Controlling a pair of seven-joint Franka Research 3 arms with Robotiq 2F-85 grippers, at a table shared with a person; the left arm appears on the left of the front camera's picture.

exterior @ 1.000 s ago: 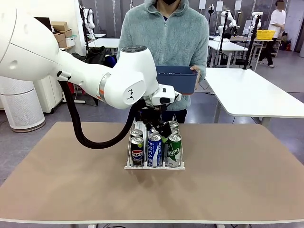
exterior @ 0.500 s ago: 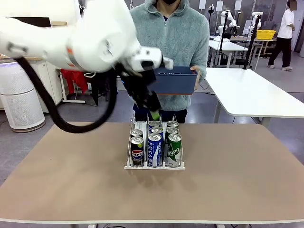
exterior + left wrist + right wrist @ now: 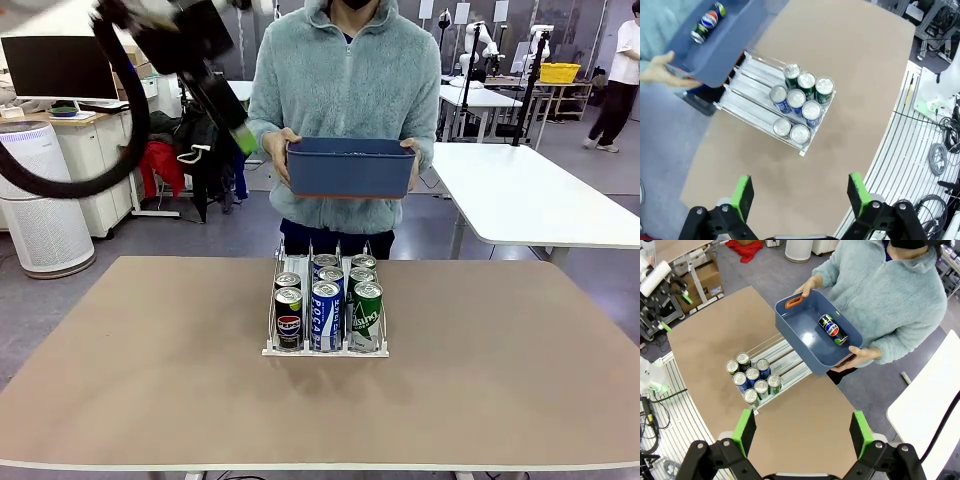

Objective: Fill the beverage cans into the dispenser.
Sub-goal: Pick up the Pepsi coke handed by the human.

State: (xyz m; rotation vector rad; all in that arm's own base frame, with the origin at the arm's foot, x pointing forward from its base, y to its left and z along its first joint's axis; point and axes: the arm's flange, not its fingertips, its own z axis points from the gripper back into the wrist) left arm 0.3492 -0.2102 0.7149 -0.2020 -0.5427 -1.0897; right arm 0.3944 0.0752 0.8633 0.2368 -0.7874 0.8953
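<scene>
Left gripper (image 3: pixel 243 138) had risen off the dispenser (image 3: pixel 325 352) at frame centre to upper left, jaws wide open & empty, right gripper (image 3: pixel 802 432) likewise open w/ nothing held; 8 cans (image 3: pixel 326 315) sat in its lanes, 1 can (image 3: pixel 831 330) left in the person's blue bin (image 3: pixel 350 170), prob. next pick.

The blue-and-white can (image 3: pixel 326 318) at the front of the middle lane of the dispenser (image 3: pixel 272 349) carries white letters up its side: "POCARI". The dark can (image 3: pixel 289 324) to its left shows the round Pepsi emblem, with wording too small to read. The green can (image 3: pixel 366 318) bears illegible white script. A loose can (image 3: pixel 832 330) lying in the blue bin (image 3: pixel 802 337) shows the Pepsi emblem too.
</scene>
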